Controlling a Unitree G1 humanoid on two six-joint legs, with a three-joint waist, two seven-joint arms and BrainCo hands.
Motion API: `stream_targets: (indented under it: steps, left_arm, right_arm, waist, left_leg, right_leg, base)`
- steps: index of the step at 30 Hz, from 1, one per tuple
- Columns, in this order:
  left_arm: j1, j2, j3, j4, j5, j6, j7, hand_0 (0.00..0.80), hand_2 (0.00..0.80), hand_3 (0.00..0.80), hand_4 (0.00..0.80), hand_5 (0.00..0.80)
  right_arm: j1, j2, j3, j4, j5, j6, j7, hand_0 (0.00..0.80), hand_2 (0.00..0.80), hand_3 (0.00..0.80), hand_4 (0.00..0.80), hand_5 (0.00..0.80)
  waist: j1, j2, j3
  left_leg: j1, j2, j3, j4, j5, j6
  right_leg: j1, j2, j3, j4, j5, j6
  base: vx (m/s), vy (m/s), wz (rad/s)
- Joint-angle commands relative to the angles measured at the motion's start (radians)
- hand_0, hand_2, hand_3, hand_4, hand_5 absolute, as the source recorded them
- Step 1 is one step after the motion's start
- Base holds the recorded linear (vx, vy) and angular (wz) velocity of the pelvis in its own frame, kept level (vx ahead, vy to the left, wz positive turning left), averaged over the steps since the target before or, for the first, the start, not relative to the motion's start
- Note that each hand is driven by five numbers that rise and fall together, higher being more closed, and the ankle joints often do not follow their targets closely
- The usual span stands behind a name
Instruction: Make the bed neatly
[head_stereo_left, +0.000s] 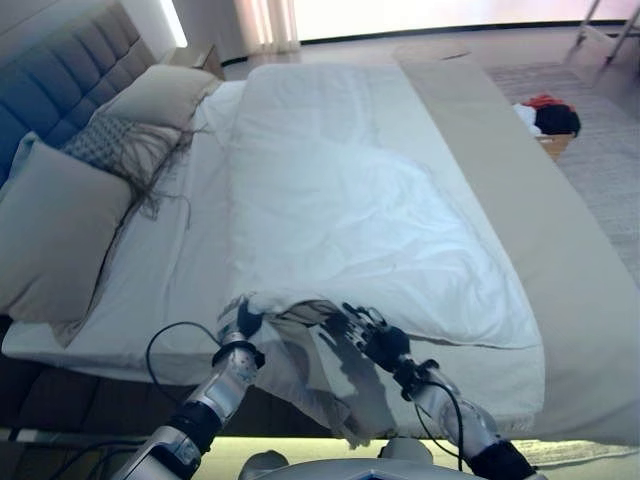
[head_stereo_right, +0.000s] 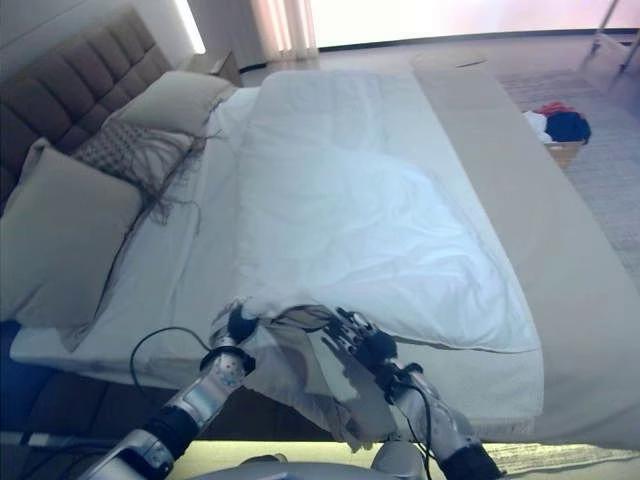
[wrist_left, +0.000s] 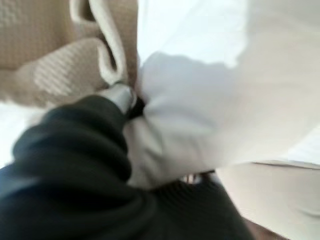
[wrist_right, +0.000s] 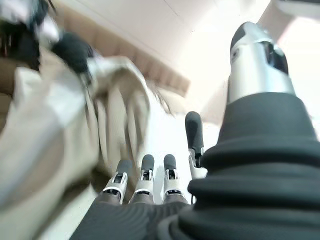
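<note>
Left hand (head_stereo_left: 240, 330) at the near bed edge, fingers curled tight into a bunched corner of the white duvet (head_stereo_left: 340, 200); the left wrist view shows cloth wadded right against the fingers (wrist_left: 122, 97). Grip is on the duvet.

Right hand (head_stereo_left: 365, 330) just beside it, fingers (wrist_right: 145, 175) straight and spread, holding nothing. In the right wrist view they point at the lifted fold without touching it; the beige textured underside of the cover hangs just off the fingertips.

Between the two hands the duvet corner is raised and crumpled, its edge drooping over the side of the bed (head_stereo_left: 560, 300).

Past the fingers the duvet spreads flat up the middle of the mattress, wrinkled in the centre, smoother at the far end. A beige blanket (head_stereo_left: 500, 160) runs in a long strip along the side beyond the right hand.

Beyond the left hand, well apart: a large grey pillow (head_stereo_left: 55, 235), then a patterned fringed cushion (head_stereo_left: 125, 145), then another grey pillow (head_stereo_left: 165, 95), all against the tufted headboard (head_stereo_left: 60, 70).

Far off on the floor, a basket of clothes (head_stereo_left: 550, 120).
</note>
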Motion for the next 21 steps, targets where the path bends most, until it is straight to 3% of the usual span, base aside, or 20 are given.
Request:
stream_targets:
  steps: [1,14,21]
  left_arm:
    - [-0.002,0.105,0.21,0.029,-0.122,-0.118,0.136,0.8,0.8,0.8,0.8,0.8]
    - [0.211,0.016,0.544,0.077,-0.353,-0.451,0.192,0.8,0.8,0.8,0.8,0.8]
    - [0.259,0.071,0.641,0.066,-0.257,-0.415,0.116,0.8,0.8,0.8,0.8,0.8]
  right_arm:
    - [0.027,0.054,-0.064,0.014,-0.017,0.01,0.056,0.0,0.0,0.0,0.0,0.0]
    - [0.14,0.103,-0.231,0.162,0.032,-0.058,0.123,0.0,0.0,0.0,0.0,0.0]
    - [0.136,0.099,-0.261,0.157,0.022,-0.011,0.113,0.0,0.0,0.0,0.0,0.0]
  waist:
    - [-0.005,-0.05,-0.008]
    - [0.041,-0.074,-0.025]
    - [0.067,-0.07,-0.043]
  left_leg:
    - [0.032,0.029,-0.017,0.008,0.015,-0.042]
    - [0.027,0.032,-0.049,0.001,0.002,-0.045]
    - [0.031,0.037,-0.067,-0.008,0.007,-0.056]
  right_leg:
    - [0.152,-0.068,0.021,-0.462,0.426,0.155]
    - [0.173,-0.039,0.003,-0.471,0.403,0.14]
    - [0.19,-0.019,-0.009,-0.484,0.388,0.127]
  base:
    - [-0.019,0.021,-0.1]
    - [-0.011,-0.031,-0.02]
    - [0.007,0.008,0.02]
